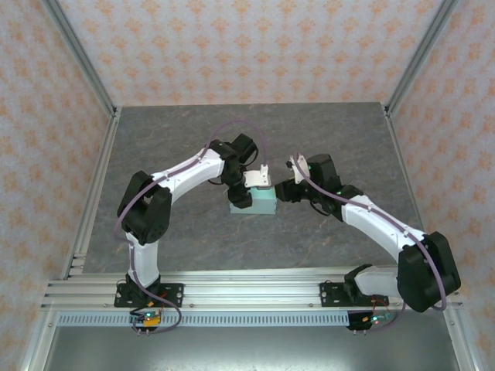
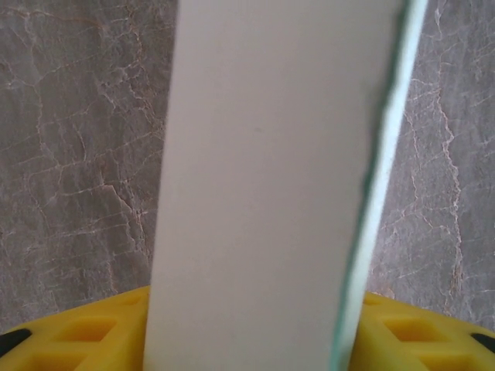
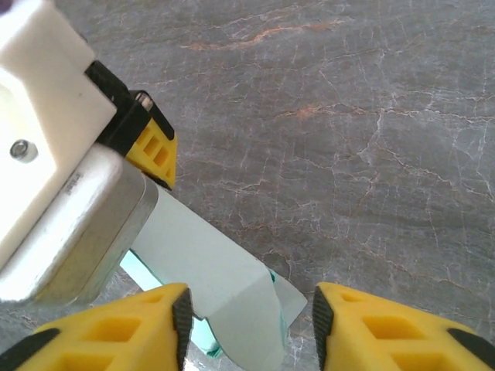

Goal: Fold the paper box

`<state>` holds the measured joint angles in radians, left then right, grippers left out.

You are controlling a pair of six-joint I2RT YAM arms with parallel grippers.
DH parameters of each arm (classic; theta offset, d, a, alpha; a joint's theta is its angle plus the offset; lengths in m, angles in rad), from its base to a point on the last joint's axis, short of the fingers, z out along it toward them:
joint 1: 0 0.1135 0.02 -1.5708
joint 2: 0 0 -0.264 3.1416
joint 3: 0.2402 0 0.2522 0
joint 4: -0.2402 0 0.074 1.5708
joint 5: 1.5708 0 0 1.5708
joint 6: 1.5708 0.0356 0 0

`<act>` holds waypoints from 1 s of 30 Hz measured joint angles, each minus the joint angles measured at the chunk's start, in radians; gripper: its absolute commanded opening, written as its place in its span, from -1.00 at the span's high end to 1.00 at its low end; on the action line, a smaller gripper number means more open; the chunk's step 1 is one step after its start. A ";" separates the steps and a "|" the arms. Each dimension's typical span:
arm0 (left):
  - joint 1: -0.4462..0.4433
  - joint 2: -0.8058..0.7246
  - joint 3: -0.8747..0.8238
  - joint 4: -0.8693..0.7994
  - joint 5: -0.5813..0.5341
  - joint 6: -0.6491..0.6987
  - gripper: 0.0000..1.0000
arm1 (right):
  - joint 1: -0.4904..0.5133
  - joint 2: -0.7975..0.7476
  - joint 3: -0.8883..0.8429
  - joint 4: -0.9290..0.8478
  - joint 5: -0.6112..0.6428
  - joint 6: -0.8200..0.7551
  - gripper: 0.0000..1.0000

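The paper box (image 1: 264,204) is pale mint-green card, held up near the middle of the table between both arms. My left gripper (image 1: 246,195) is at its left end. In the left wrist view a pale panel of the paper box (image 2: 263,193) stands over the gap between the yellow fingers (image 2: 85,328), hiding the pads. My right gripper (image 1: 285,191) reaches in from the right. Its jaws (image 3: 250,309) stand apart around a curled flap of the paper box (image 3: 209,263): the left pad is at the flap's edge, the right pad clear of it. A left finger (image 3: 151,147) rests on that panel.
The grey marbled table (image 1: 193,139) is walled by patterned panels at the back and sides. Aluminium posts stand at the back corners, and a rail (image 1: 247,290) carrying both arm bases runs along the near edge.
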<state>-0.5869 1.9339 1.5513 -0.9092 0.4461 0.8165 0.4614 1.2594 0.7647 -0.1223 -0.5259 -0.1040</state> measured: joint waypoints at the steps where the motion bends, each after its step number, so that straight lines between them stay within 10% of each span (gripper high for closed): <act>1: 0.005 0.000 0.000 0.000 0.006 0.000 -0.13 | 0.001 0.000 0.000 0.000 0.002 -0.009 -0.12; 11: 0.011 0.000 0.006 0.000 0.022 0.000 -0.15 | 0.003 -0.019 0.000 -0.046 -0.019 -0.125 -0.18; 30: 0.011 -0.019 -0.025 0.042 0.023 -0.032 -0.14 | 0.029 0.068 0.019 0.040 0.022 -0.048 0.67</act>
<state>-0.5755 1.9144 1.5261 -0.8673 0.4694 0.7849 0.4908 1.3277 0.7834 -0.0826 -0.5041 -0.1524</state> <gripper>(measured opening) 0.572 0.175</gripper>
